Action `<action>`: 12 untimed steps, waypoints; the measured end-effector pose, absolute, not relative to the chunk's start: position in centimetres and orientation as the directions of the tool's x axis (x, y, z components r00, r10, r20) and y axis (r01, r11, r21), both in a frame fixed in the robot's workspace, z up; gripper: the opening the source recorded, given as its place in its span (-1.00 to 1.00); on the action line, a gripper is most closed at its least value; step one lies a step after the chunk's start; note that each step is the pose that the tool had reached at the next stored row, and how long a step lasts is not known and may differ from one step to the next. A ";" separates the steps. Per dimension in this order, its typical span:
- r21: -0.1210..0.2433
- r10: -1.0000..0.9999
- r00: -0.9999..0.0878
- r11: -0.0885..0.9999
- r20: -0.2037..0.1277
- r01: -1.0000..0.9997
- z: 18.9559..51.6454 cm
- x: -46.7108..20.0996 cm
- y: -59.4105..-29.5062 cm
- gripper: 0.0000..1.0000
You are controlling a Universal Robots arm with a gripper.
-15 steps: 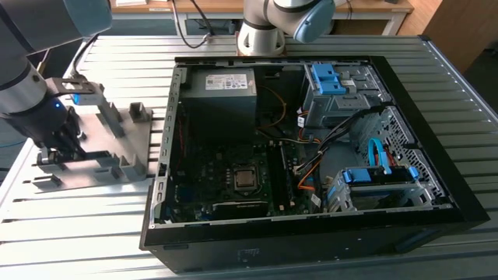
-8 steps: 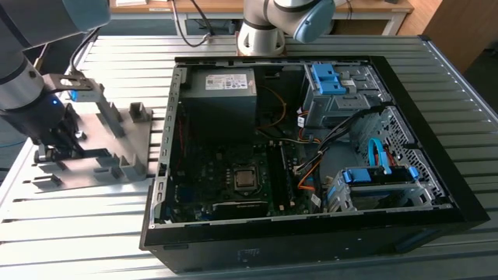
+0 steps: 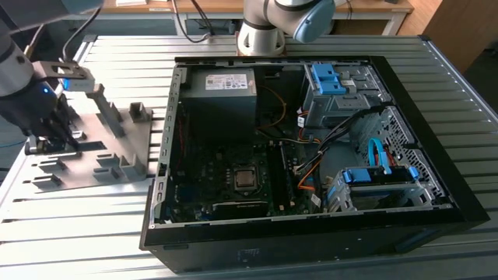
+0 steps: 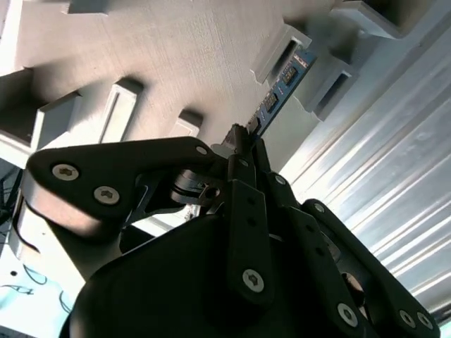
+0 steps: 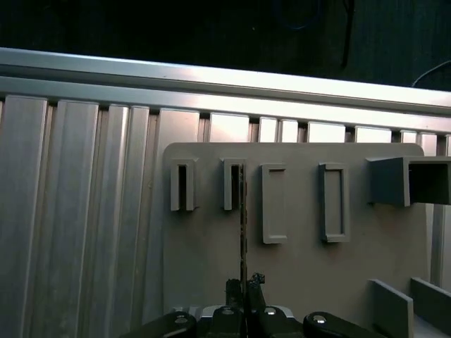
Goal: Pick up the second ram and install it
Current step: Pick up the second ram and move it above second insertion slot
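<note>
Gripper (image 3: 48, 143) sits low over the grey fixture (image 3: 116, 157) at the exterior view's left, well apart from the open case (image 3: 327, 239). The jaws are narrow, pinched on the ram (image 4: 283, 83). In the second wrist view the fingers (image 4: 248, 211) meet at the gripper (image 4: 243, 141) tip on the stick's near end. The stick runs away from them, edge-on, with dark chips on a blue-green board.

In the first wrist view the ram (image 5: 244, 225) is a thin dark line. It goes from the gripper (image 5: 244, 285) to a slot block (image 5: 235, 184), the second in a row of raised rectangular blocks on the fixture (image 5: 296, 267). The far end is at that block; can't tell whether it is seated in the slot or just clear of it. The stick stands on edge, in line with the slot.

The fixture (image 4: 162, 56) lies flat on the ribbed aluminium table (image 3: 78, 233) and carries several upright posts and blocks.

The case lies on its side with the panel off, in the middle of the table (image 5: 84, 211). Inside are the power supply (image 3: 221, 93) at the far side, the motherboard (image 3: 233, 181) nearer, and blue drive brackets (image 3: 327, 79) toward the exterior view's right. The arm base (image 3: 260, 32) stands behind the case.
</note>
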State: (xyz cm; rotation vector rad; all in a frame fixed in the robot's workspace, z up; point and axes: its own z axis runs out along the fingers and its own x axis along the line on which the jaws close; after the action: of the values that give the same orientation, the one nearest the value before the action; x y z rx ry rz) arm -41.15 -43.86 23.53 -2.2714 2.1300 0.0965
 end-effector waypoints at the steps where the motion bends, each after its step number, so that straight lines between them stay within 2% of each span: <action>1: 0.023 -0.996 0.063 -0.065 -0.064 -0.998 23.9 -41.2 -43.9 -0.72; 12: 0.023 -0.995 0.063 -0.065 -0.071 -0.998 27.0 -41.2 -43.9 -0.72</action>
State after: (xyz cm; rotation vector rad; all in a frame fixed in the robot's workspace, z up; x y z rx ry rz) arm -41.15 -43.87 27.02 -2.2671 2.1258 0.1049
